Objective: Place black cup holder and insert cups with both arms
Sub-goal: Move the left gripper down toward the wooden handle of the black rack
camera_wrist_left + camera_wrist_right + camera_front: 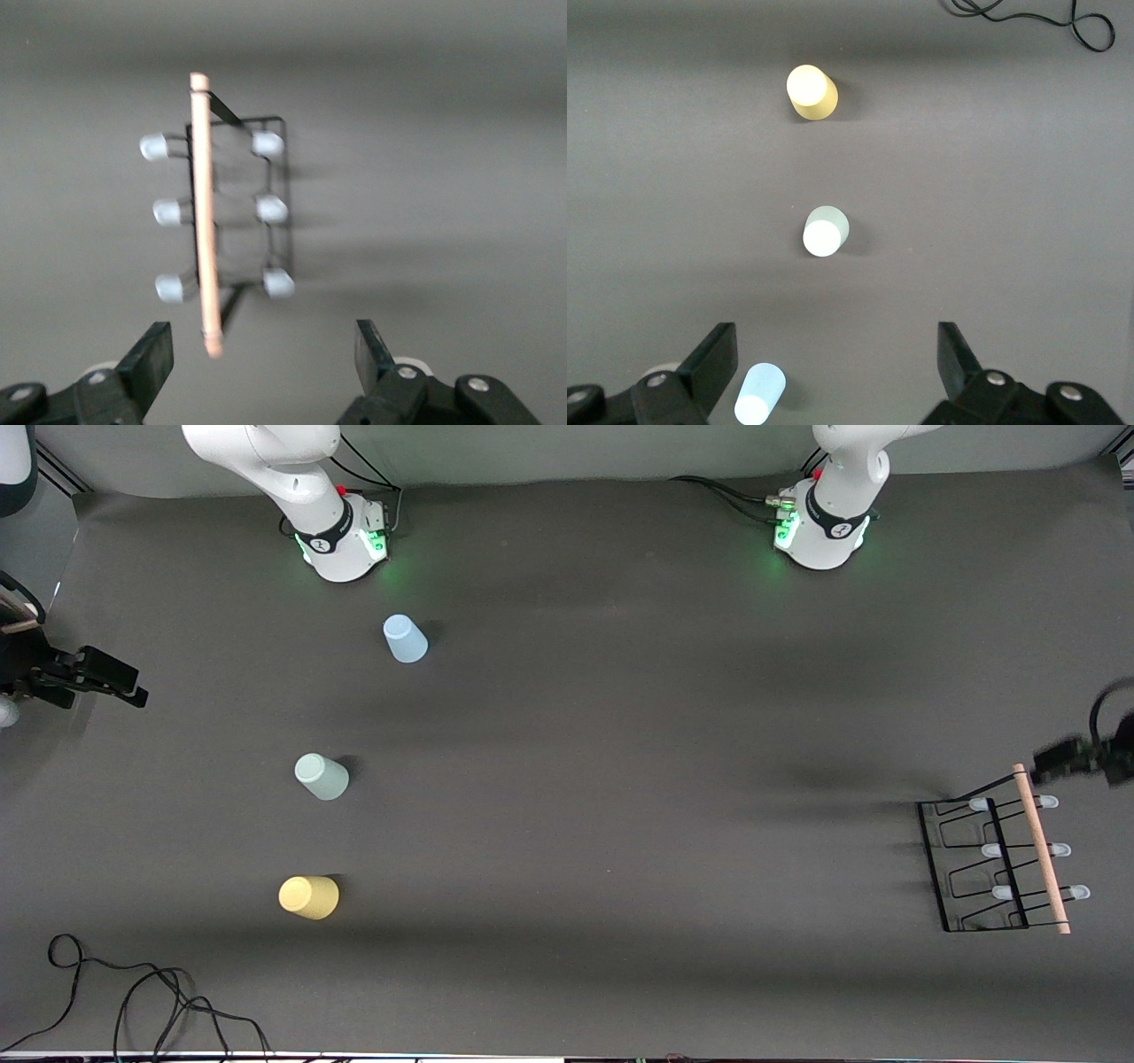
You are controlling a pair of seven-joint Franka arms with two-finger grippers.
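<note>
The black cup holder (973,868) stands toward the left arm's end of the table. Its wooden rod (1042,850) runs along the top and translucent-tipped pegs stick out on both sides. My left gripper (1060,761) hangs open over the rod's end that points toward the arm bases. In the left wrist view the black cup holder (232,212) lies ahead of the empty left gripper (264,356). The cups stand upside down toward the right arm's end: light blue (405,638), pale green (322,776), yellow (309,896). My right gripper (124,684) waits open at that table end, empty (837,363).
A loose black cable (133,992) curls on the table near the front edge, nearer to the front camera than the yellow cup. The two arm bases (344,540) (822,531) stand along the back edge. Dark cloth covers the table (620,779).
</note>
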